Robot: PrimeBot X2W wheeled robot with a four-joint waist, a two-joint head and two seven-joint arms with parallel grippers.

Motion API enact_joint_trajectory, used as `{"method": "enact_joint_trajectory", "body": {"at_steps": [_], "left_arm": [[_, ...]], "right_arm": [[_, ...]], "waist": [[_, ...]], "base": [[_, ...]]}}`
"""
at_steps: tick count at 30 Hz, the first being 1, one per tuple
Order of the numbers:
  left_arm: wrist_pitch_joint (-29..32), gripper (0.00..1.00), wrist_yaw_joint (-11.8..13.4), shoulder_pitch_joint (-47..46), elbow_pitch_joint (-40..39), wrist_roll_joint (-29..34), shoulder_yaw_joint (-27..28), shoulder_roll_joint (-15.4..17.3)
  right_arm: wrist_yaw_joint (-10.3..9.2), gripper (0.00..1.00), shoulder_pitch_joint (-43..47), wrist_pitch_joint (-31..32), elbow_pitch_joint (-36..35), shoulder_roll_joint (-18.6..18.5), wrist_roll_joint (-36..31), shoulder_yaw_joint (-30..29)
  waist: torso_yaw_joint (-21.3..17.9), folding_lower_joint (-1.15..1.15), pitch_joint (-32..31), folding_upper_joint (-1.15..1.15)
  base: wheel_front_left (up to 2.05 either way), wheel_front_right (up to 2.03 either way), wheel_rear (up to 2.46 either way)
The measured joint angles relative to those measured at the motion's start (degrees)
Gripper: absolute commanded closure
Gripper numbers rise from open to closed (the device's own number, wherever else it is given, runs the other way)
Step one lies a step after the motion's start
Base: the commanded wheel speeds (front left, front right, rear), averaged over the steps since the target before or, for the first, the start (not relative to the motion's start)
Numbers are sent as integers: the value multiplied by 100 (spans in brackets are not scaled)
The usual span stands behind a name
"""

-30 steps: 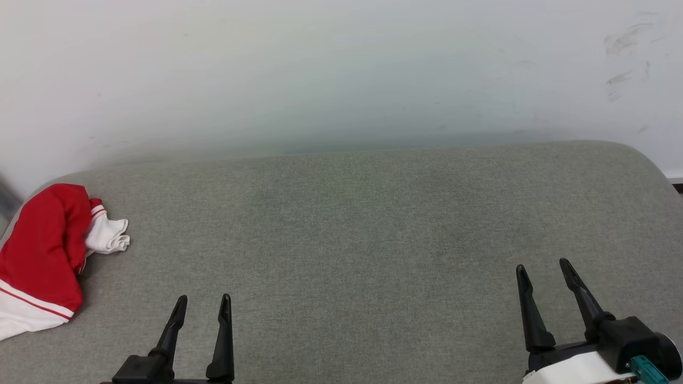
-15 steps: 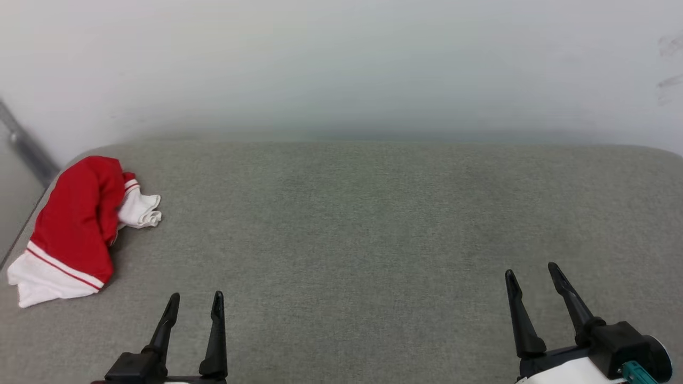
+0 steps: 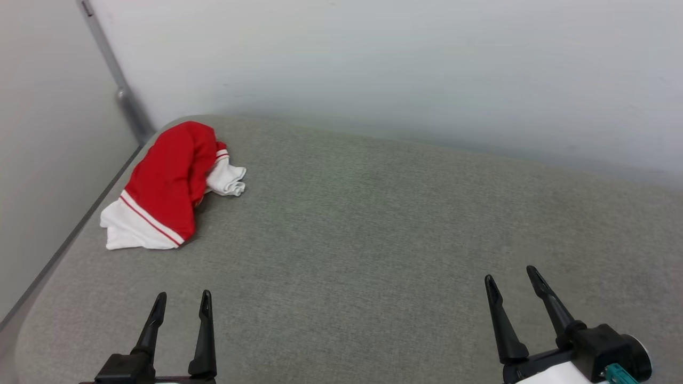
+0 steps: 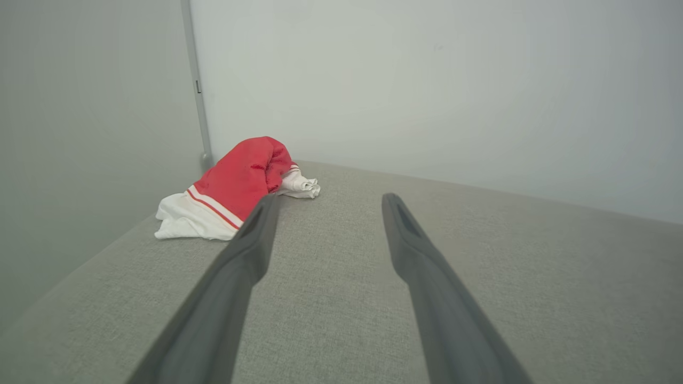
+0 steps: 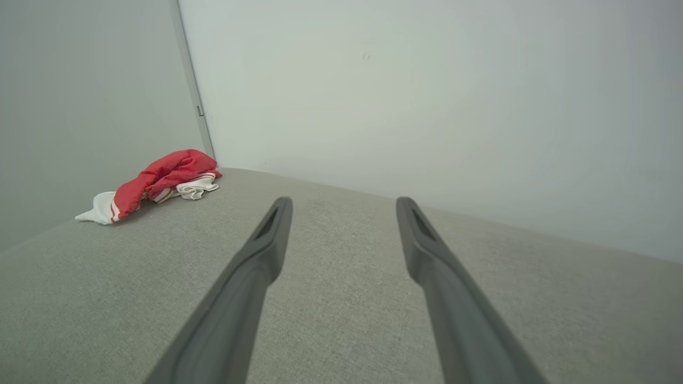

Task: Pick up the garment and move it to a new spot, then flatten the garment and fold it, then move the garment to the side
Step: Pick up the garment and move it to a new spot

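The garment (image 3: 168,178) is found bunched in a loose heap at the far left corner of the grey fabric-covered tabletop (image 3: 373,240), close to its rounded edge. The red body is uppermost. A white band, set off by a narrow red stripe, is seen at the near end, and a crumpled white sleeve (image 3: 227,180) lies against the right side. The garment is neither flattened nor folded, and it is well apart from both hands. The left hand (image 3: 184,294) is seen at the lower left of the head view, over the near part of the tabletop. Its two dark fingers (image 3: 203,336) are spread apart and nothing is held between them. In the left wrist view the garment (image 4: 240,176) is seen beyond the tip of one finger, farther along the tabletop. The right hand (image 3: 509,273) is recorded at the lower right, likewise spread and holding nothing. In the right wrist view the garment (image 5: 160,173) is seen far off to the left. The tabletop is bounded at the back by a pale wall (image 3: 400,64) and at the left by a pale panel (image 3: 42,133), with a grey strip (image 3: 112,74) running up the corner between them.
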Motion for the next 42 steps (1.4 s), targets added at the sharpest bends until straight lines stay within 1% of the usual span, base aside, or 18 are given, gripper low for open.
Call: {"method": "enact_joint_trajectory", "body": {"at_steps": [6,10,15,19,22,24,28,38,42], "left_arm": [[0,0,-48,82,-40,53,33,0],[0,0,-56,88,-53,92,66,0],[0,0,-57,89,-121,165,90,1],[0,0,-58,102,-171,216,96,1],[0,0,-68,104,-196,257,88,0],[0,0,-75,105,-245,420,78,1],[0,0,-54,110,-229,350,86,0],[0,0,-74,116,-197,299,91,1],[0,0,-101,136,-10,213,80,-8]], "right_arm": [[0,0,0,0,-16,0,67,187],[0,0,-1,0,-26,1,96,211],[0,0,-1,0,-41,1,123,297],[0,0,-1,0,-41,1,124,331],[0,0,-2,0,-40,1,129,328],[0,0,-3,0,-40,1,141,342],[0,0,-5,0,-38,1,141,389],[0,0,-6,0,3,1,168,401],[0,0,-10,0,13,2,178,372]], "waist": [[490,0,-52,0],[764,0,-80,0],[1045,-1,-107,0],[1190,0,-120,0],[1240,0,-126,0],[1255,0,-131,0],[1245,0,-128,0],[1092,0,-91,0],[997,0,-7,0]], "base": [[0,0,0],[0,0,0],[0,0,0],[0,0,0],[0,0,0],[0,0,0],[0,0,0],[0,0,0],[0,0,0]]}}
